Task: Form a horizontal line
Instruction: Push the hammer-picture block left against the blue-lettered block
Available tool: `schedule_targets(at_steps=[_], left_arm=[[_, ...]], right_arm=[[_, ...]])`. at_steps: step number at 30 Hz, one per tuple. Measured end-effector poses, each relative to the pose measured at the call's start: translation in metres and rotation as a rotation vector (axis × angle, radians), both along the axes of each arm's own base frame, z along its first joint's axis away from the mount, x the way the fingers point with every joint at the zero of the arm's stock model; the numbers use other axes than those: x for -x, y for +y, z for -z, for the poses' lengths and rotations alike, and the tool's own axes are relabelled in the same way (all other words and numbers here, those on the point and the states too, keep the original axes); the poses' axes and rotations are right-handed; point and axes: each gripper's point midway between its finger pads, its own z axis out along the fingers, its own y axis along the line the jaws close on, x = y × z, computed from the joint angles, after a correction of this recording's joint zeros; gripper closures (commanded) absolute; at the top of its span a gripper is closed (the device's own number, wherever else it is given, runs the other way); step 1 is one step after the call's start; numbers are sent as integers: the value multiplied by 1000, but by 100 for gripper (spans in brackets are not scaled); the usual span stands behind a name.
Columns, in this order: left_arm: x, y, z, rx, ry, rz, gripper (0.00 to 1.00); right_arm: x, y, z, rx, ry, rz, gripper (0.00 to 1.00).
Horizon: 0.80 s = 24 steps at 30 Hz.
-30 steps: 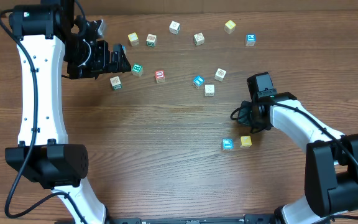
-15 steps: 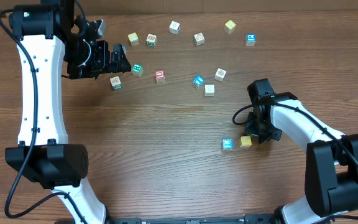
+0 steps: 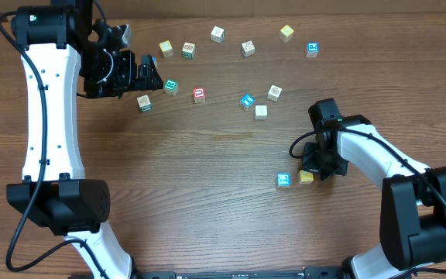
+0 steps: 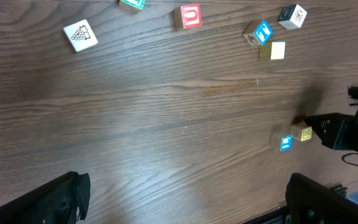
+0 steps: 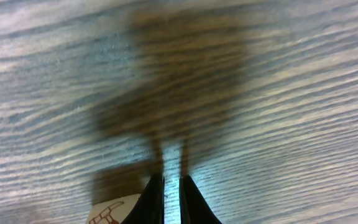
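Wooden cubes, teal (image 3: 283, 180) and yellow (image 3: 306, 177), form the line (image 3: 285, 180) so far, low on the right side of the worktop (image 3: 207, 201), running left to right with a sliver of gap (loose cubes (image 3: 261, 111) lie well above). The right pincer (image 3: 311, 169), clenched on nothing, sits just beside the yellow's upper-right corner, so the line stretches away to its left along its own long axis. The left pincer (image 3: 152, 75) hangs released, far off at top left, leaving the right arm much nearer.

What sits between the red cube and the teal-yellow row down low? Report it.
Only bare table between red cube and teal-yellow row, shown in the overhead view.
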Motion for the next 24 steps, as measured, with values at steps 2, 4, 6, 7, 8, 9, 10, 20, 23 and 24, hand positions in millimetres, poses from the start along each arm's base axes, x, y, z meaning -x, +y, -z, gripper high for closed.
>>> schedule_targets(at_steps=[2, 4, 6, 7, 8, 9, 10, 20, 23, 24], left_arm=[[0, 0, 0, 0, 0, 0, 0], [0, 0, 0, 0, 0, 0, 0], [0, 0, 0, 0, 0, 0, 0], [0, 0, 0, 0, 0, 0, 0], [0, 0, 0, 0, 0, 0, 0], [0, 0, 0, 0, 0, 0, 0], [0, 0, 0, 0, 0, 0, 0], [0, 0, 0, 0, 0, 0, 0], [0, 0, 0, 0, 0, 0, 0], [0, 0, 0, 0, 0, 0, 0]], right_arm=[[1, 1, 0, -7, 6, -3, 93], [3, 1, 0, -8, 14, -2, 93], [4, 1, 0, -8, 17, -3, 93], [4, 1, 0, -7, 17, -3, 93], [4, 1, 0, -8, 17, -2, 93], [4, 1, 0, -8, 17, -3, 93], [4, 1, 0, -7, 17, -3, 93], [6, 9, 0, -52, 26, -2, 93], [7, 9, 0, -56, 32, -2, 94], [8, 9, 0, -56, 34, -1, 94]])
